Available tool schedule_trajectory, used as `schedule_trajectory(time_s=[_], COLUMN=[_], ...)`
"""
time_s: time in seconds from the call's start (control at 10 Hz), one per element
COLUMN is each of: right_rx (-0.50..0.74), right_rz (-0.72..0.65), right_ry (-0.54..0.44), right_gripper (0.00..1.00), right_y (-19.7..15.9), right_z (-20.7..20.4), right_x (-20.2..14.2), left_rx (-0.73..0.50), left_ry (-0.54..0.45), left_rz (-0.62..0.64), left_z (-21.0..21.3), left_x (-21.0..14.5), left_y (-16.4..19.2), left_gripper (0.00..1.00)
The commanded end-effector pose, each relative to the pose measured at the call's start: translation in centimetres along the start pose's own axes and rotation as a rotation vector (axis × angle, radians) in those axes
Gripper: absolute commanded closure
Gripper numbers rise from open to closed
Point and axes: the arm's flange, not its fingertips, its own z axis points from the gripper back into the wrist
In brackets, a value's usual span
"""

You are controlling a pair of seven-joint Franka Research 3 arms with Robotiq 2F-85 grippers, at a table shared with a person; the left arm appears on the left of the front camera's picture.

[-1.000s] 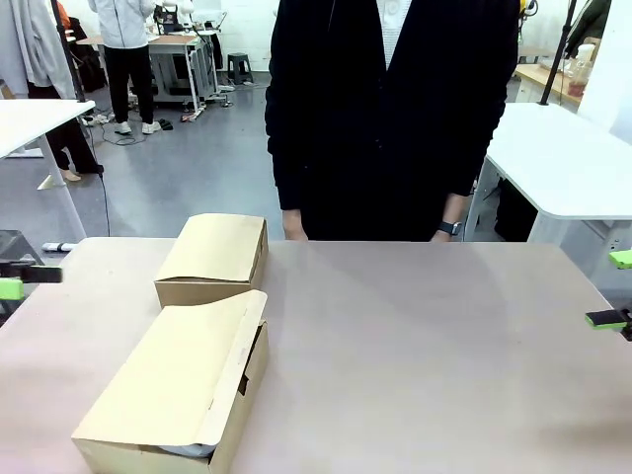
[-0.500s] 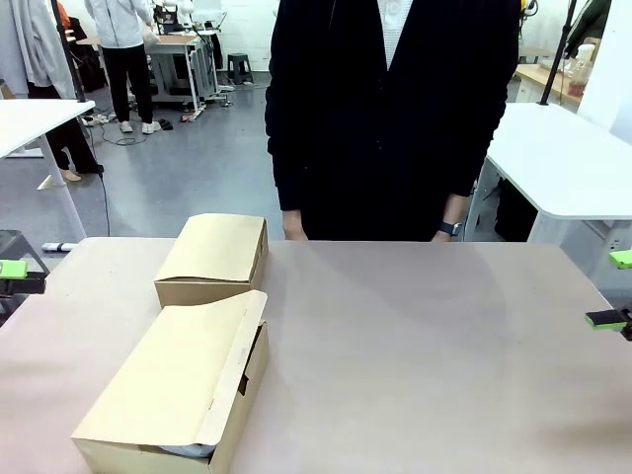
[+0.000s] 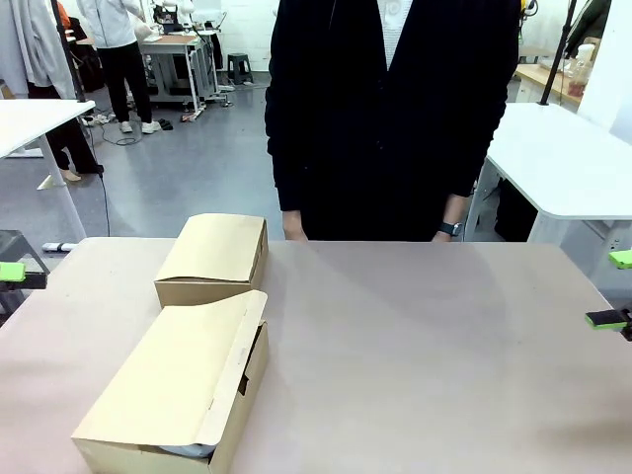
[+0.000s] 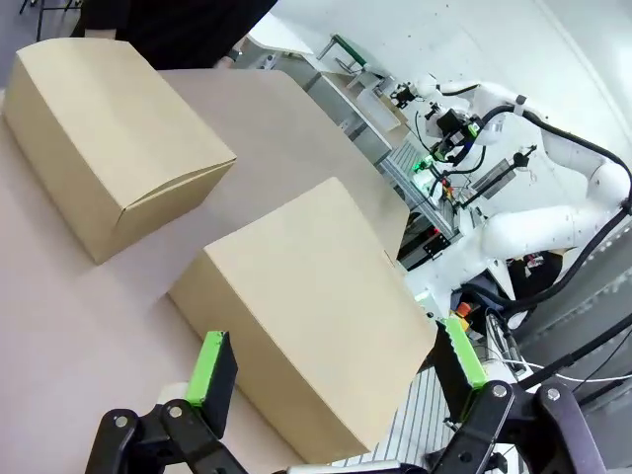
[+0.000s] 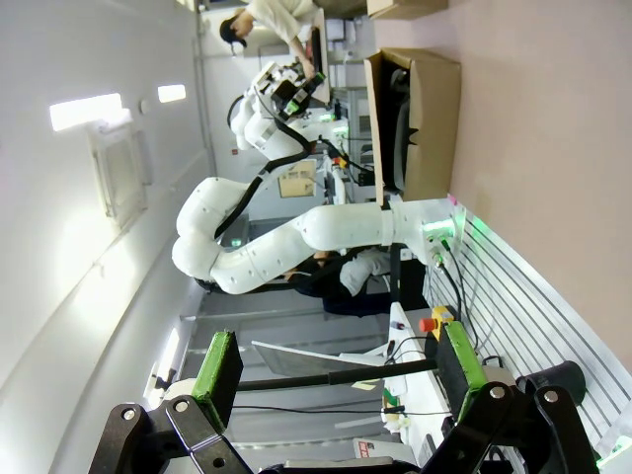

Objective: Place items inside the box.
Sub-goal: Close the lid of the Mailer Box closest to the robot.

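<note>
Two brown cardboard boxes lie on the left half of the table. The near box [image 3: 183, 385] [image 4: 316, 306] has its lid flap lying almost shut. A pale shape [image 3: 188, 449] shows in the gap at its front, and I cannot tell what it is. In the right wrist view the same box [image 5: 420, 118] shows something dark inside its open side. The items are otherwise hidden. The far box [image 3: 212, 259] [image 4: 109, 138] is closed. My left gripper [image 3: 12, 272] [image 4: 336, 360] sits at the table's left edge, open and empty. My right gripper [image 3: 612, 288] [image 5: 336, 367] hangs open at the right edge.
A person in a dark coat [image 3: 390, 109] stands at the far edge, hands down by the table's rim. The bare tabletop [image 3: 434, 355] stretches right of the boxes. White tables stand off to the left and right.
My left gripper has drawn back a little toward the left edge. The boxes, the person and my right gripper have not moved.
</note>
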Motion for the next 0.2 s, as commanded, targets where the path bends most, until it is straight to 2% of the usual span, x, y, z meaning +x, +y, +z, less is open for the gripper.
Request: schedule_trajectory(time_s=[0.0, 0.1], right_rx=[0.016, 0.016], right_rz=[0.024, 0.024], right_ry=[-0.004, -0.004], right_gripper=[0.00, 0.00], right_y=[0.27, 0.27], right_z=[0.07, 0.07], right_x=[0.04, 0.04], left_rx=[-0.014, -0.014], left_ry=[0.001, 0.001], left_rz=[-0.011, -0.011], left_z=[0.28, 0.28], left_x=[-0.47, -0.47], left_y=[-0.23, -0.23], left_gripper=[0.00, 0.00])
